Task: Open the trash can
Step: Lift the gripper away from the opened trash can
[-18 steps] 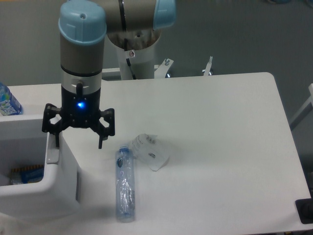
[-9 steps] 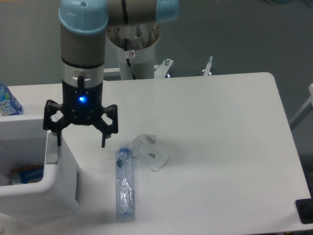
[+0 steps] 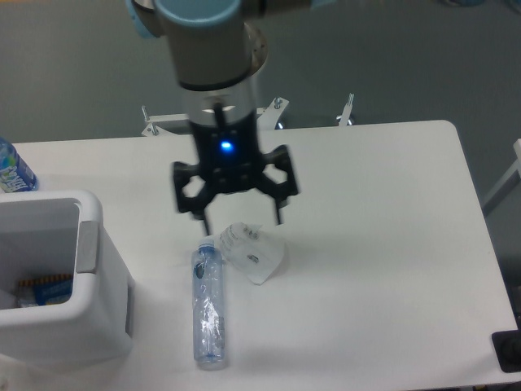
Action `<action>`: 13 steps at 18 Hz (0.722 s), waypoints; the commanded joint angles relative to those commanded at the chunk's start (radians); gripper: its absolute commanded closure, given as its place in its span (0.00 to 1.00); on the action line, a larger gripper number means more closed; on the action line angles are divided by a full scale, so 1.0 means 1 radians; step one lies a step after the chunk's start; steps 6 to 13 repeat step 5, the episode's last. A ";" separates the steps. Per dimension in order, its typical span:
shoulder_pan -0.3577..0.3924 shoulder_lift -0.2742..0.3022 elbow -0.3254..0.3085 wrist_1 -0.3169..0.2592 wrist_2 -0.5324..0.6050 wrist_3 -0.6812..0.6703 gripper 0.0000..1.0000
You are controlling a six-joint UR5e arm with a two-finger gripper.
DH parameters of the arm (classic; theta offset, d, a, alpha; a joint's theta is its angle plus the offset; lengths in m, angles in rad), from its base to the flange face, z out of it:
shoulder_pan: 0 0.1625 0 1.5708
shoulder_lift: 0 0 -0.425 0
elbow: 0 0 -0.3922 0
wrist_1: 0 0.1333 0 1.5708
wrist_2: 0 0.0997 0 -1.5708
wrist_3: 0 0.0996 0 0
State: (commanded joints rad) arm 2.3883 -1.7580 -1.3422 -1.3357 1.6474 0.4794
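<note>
The trash can point(image 3: 106, 314) is a boxy white bin at the left edge of the table. Its top stands open, and I see packaging lying inside. A grey latch strip point(image 3: 86, 244) runs along its right rim. No lid shows over the opening. My gripper point(image 3: 242, 225) hangs well to the right of the bin, above the table's middle. Its fingers are spread wide and hold nothing. They hang high over the cap end of a lying bottle and a crumpled cup. The gripper is a little blurred.
A clear plastic bottle point(image 3: 207, 305) lies lengthwise right of the bin. A crumpled clear plastic cup point(image 3: 254, 254) lies beside its cap. A blue-labelled bottle point(image 3: 12, 169) stands at the far left edge. A black object point(image 3: 509, 350) sits at the bottom right corner.
My gripper has moved right, from over the bin's right rim to above the bottle and cup. It stayed open. The bin's rim and latch strip now show unobstructed.
</note>
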 joint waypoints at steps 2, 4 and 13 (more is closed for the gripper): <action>0.040 0.014 -0.002 -0.051 0.006 0.132 0.00; 0.066 0.026 -0.008 -0.085 0.006 0.198 0.00; 0.077 0.031 -0.014 -0.088 0.006 0.206 0.00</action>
